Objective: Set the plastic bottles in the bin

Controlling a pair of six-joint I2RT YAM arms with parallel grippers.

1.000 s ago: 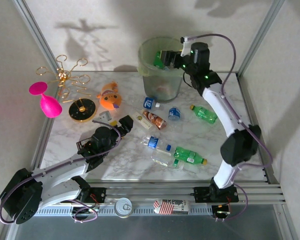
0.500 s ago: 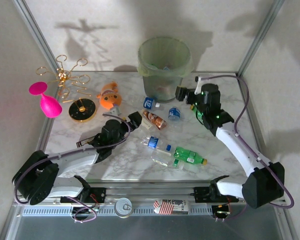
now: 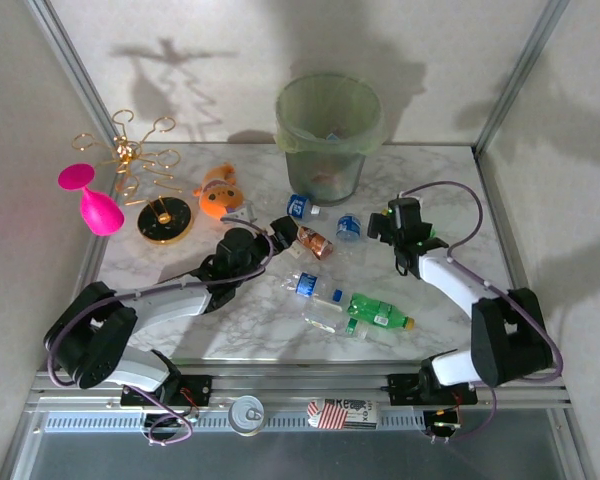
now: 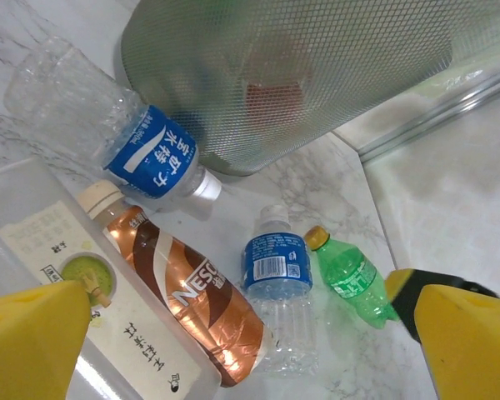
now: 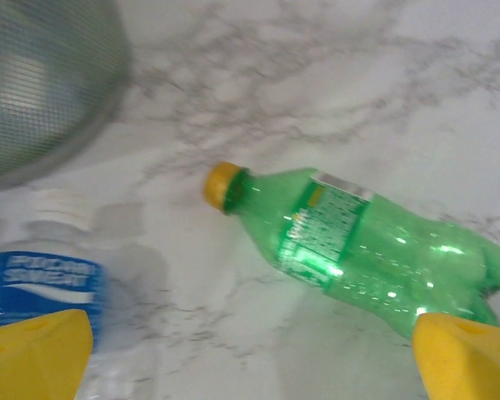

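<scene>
The bin stands at the back of the table, and its mesh wall rises just beyond the bottles. My left gripper is open and high over a brown-labelled bottle, with a blue-labelled clear bottle also between its yellow fingers. Another blue-labelled bottle lies against the bin. My right gripper is open just above a green bottle with a yellow cap, touching nothing. Three more bottles lie near the front middle.
A white carton lies beside the brown bottle. An orange plush toy, a pink wine glass and a gold wire stand occupy the back left. A can and a striped carton rest on the front rail.
My right gripper came down from over the bin, where it held something green, to the green bottle on the table, now open. My left gripper reached forward to the brown bottle.
</scene>
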